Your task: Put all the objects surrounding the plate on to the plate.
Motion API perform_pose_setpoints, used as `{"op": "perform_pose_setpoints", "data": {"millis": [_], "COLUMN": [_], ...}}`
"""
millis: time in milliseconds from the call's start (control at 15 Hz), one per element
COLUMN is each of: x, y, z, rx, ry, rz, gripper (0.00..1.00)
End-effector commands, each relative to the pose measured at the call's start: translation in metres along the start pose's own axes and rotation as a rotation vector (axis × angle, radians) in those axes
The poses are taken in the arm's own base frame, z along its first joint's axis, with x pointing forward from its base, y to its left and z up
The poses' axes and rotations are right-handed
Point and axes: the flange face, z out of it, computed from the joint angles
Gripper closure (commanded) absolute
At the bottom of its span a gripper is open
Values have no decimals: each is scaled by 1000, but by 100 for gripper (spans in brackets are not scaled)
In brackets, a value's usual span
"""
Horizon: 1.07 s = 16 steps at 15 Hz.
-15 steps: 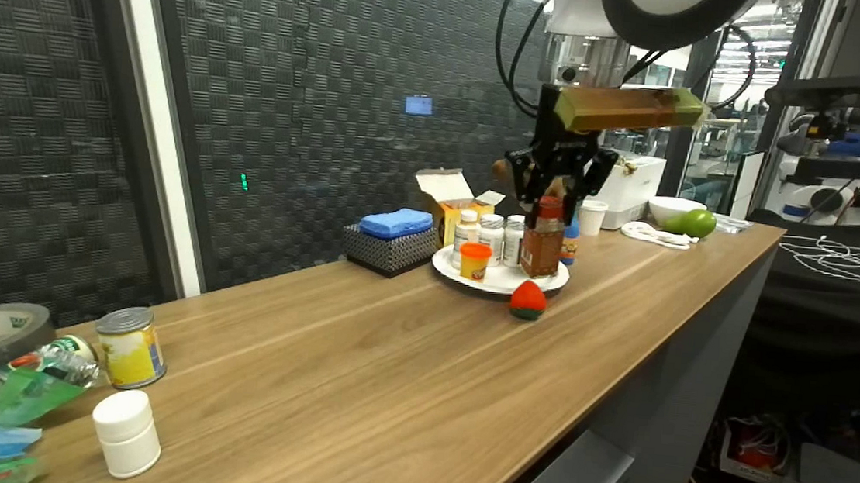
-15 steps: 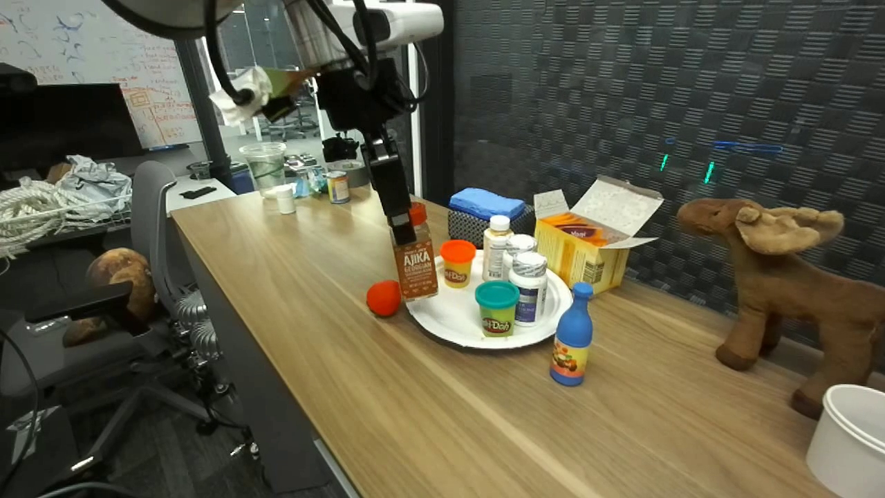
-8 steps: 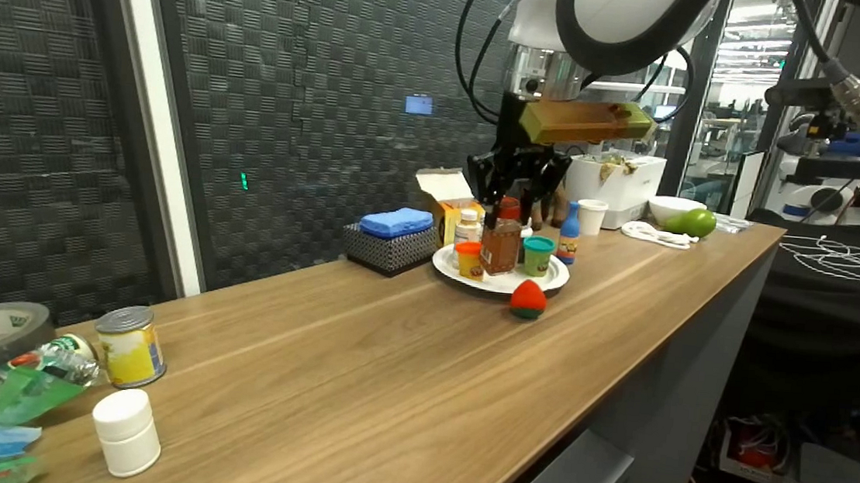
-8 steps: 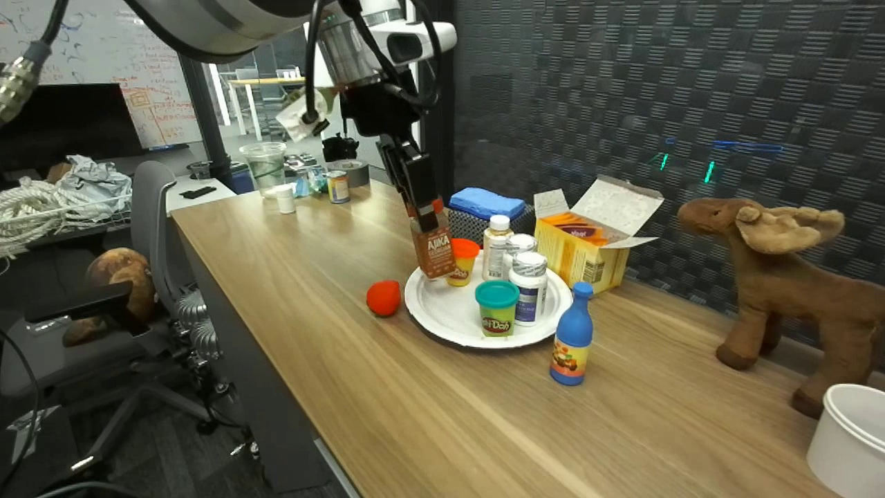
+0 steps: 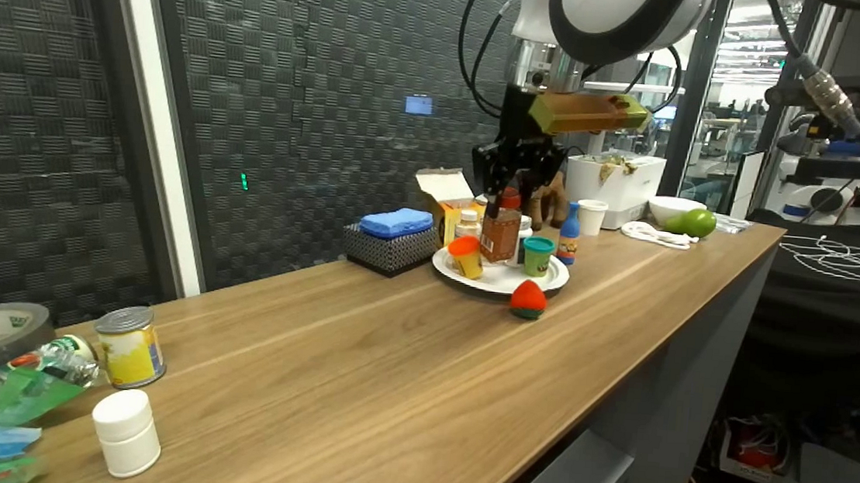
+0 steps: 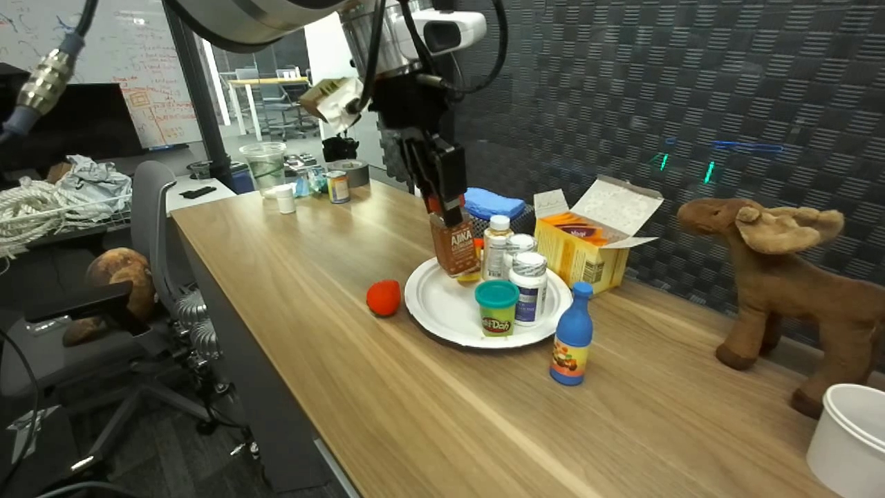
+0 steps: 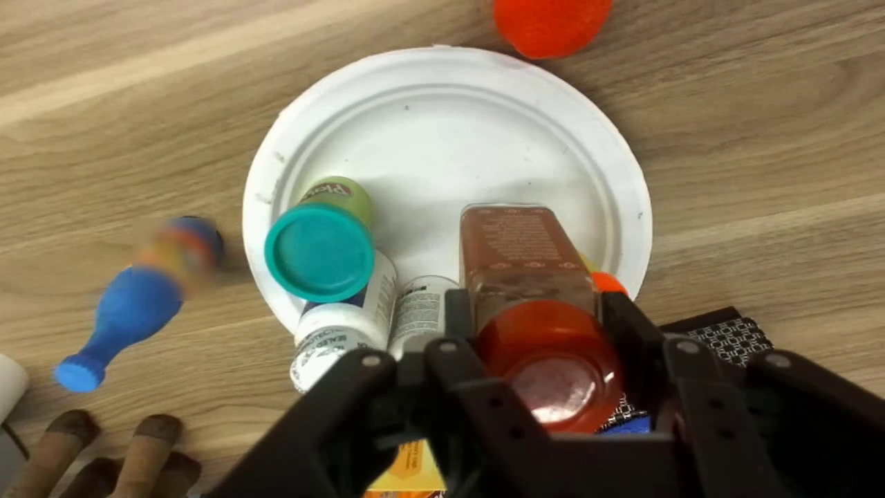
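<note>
Blue bottle [image 7: 138,299] on table [image 7: 747,138] outside plate [image 7: 442,131], about 9 o'clock in wrist view; teal-lidded tub [image 7: 321,243] on plate, also 9; white pill bottles [image 7: 351,316] on plate, 7; gripper [image 7: 536,317] pinching red-capped jar [image 7: 518,238] over plate, about 4:30, base contact unclear; red-orange piece [image 7: 553,24] just off rim, 1; orange-lidded tub [image 5: 467,259] on plate, 4, mostly hidden there, tilted in an exterior view.

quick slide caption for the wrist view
A gripper holds a red-capped jar over a white plate bearing a teal-lidded tub.
</note>
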Motion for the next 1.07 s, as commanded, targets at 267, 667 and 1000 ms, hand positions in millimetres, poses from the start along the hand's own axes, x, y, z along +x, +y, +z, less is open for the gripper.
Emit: {"op": "perform_pose_setpoints", "data": {"millis": [267,667,1000], "x": [3,11,35], "y": [17,23,17], "z": [6,31,34], "rx": [32,18,55], "ry": [-79,-138,-114], "rz": [-30,-17,35], "gripper": [76,76,76]}}
